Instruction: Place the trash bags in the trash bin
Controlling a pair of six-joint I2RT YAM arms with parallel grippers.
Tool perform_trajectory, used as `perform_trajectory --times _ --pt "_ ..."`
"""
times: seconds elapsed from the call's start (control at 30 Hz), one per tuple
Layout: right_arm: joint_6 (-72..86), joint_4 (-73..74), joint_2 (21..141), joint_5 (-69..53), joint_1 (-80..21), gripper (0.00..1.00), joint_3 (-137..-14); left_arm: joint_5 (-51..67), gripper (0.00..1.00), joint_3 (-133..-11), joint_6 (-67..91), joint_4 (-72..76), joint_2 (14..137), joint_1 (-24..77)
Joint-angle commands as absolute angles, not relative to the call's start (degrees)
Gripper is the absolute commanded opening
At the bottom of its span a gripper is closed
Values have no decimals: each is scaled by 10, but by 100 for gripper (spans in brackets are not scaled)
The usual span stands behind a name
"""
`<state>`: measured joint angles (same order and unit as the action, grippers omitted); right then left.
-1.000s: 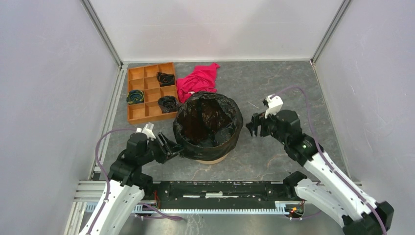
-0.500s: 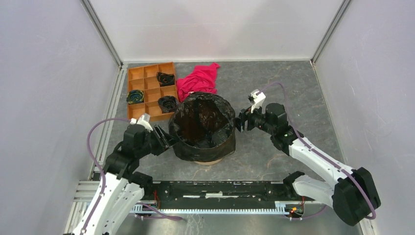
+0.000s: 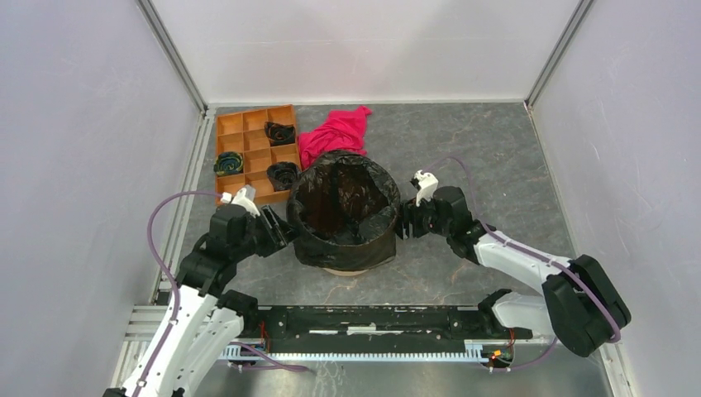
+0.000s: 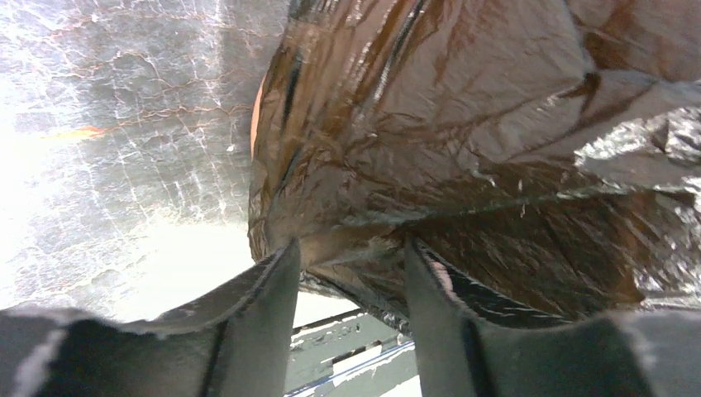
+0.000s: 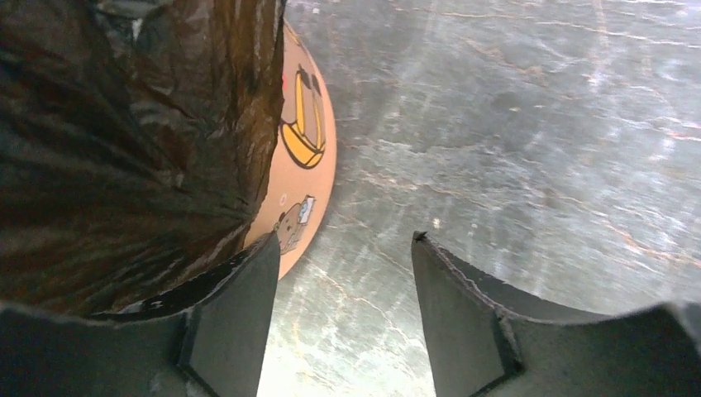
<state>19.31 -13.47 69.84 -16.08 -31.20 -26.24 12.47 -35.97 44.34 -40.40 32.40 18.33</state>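
Note:
The orange-brown trash bin [image 3: 350, 269] stands mid-table, lined with a glossy black trash bag [image 3: 343, 236] that is folded over its rim and hangs down the outside. My left gripper [image 3: 283, 233] sits at the bin's left side. In the left wrist view it [image 4: 350, 246] is open, and the bag's lower hem [image 4: 463, 124] lies just past the fingertips. My right gripper [image 3: 402, 223] is at the bin's right side. It [image 5: 345, 240] is open with only bare table between the fingers, one finger resting beside the bag [image 5: 124, 149] and the printed bin wall [image 5: 310, 165].
An orange compartment tray [image 3: 233, 124] at the back left holds small rolled black bags [image 3: 279, 132] [image 3: 285, 174]. A red-pink cloth [image 3: 335, 132] lies behind the bin. Grey walls close in both sides, and a metal rail [image 3: 372, 318] runs along the near edge.
The right gripper has moved in against the bin's side, travelling left and down. The bag now sits tighter and lower around the bin. Both pairs of jaws have narrowed a little.

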Motion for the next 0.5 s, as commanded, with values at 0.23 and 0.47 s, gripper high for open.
perform_trajectory --times 0.23,0.47 --pt "51 214 592 139 -319 90 -506 25 85 -454 399 -494 255 183" --pt "-16 244 614 -29 -328 98 -663 -5 97 -505 380 -487 246 183"
